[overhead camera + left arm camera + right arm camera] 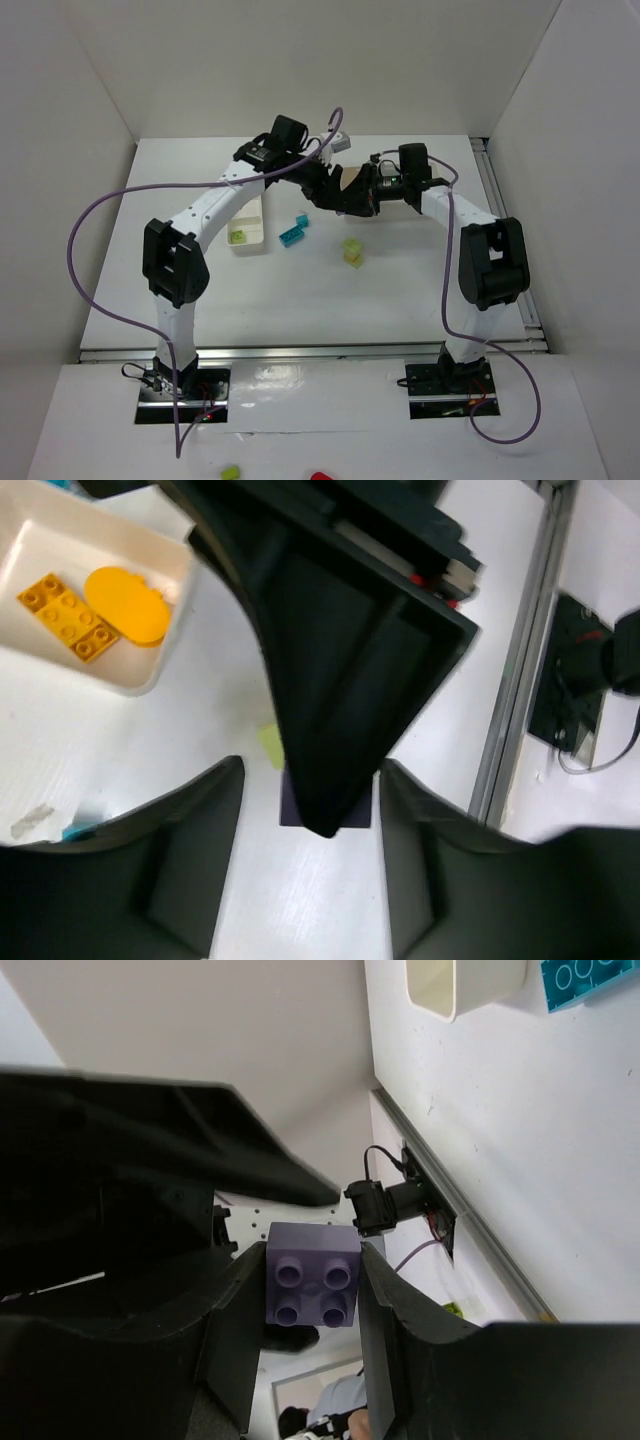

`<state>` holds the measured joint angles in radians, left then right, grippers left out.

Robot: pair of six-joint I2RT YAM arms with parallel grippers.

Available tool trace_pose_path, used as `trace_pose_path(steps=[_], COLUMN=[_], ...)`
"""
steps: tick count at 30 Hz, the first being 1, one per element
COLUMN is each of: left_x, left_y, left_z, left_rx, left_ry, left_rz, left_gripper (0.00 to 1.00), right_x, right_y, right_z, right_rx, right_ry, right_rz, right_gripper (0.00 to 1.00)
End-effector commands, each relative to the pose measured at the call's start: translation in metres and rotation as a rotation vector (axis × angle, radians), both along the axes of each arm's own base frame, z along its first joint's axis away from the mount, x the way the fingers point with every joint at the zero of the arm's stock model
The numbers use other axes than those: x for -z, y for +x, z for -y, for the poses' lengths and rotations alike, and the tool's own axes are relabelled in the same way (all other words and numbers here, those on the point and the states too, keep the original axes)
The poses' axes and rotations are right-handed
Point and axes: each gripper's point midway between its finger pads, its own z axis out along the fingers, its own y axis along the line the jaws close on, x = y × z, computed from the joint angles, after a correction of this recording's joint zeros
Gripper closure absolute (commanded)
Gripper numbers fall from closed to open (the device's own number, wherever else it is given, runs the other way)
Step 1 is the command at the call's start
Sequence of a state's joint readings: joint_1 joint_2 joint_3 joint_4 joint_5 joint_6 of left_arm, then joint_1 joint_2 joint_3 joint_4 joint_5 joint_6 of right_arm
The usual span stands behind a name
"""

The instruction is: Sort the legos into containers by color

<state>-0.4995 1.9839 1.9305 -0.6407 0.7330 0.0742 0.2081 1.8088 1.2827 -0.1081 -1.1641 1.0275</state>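
Observation:
My right gripper (312,1260) is shut on a purple lego (312,1285), studs facing the camera, held above the table. My left gripper (310,770) stands open around the same purple lego (325,810), with a gap beside it; a black finger of the right gripper covers most of the brick. Both grippers meet at the back middle of the table, left gripper (325,185) and right gripper (352,195). A white container (250,225) holds a lime lego (238,237). Teal legos (293,232) and a lime stack (352,251) lie on the table. Another white container (150,670) holds an orange lego (65,615).
An orange disc (125,602) lies beside the orange lego in its tray. A metal rail (495,200) runs along the table's right edge. Purple cables loop off both arms. A lime piece (231,471) and a red thing (320,477) lie on the near ledge.

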Motion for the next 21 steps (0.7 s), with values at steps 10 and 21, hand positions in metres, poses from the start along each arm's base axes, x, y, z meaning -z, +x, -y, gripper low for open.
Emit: trace_pose_path(steps=[10, 21], left_x=[-0.024, -0.048], left_y=[0.029, 0.052], left_z=[-0.018, -0.097], left_rx=[-0.153, -0.454], left_ry=[0.023, 0.023], left_rz=[0.106, 0.006], left_gripper=[0.0, 0.0], right_x=[-0.018, -0.027], right_y=[0.021, 0.138], right_z=[0.009, 0.116], right_rx=[0.052, 0.52], right_ry=[-0.023, -0.57], right_rz=[0.098, 0.363], right_gripper=[0.85, 0.85])
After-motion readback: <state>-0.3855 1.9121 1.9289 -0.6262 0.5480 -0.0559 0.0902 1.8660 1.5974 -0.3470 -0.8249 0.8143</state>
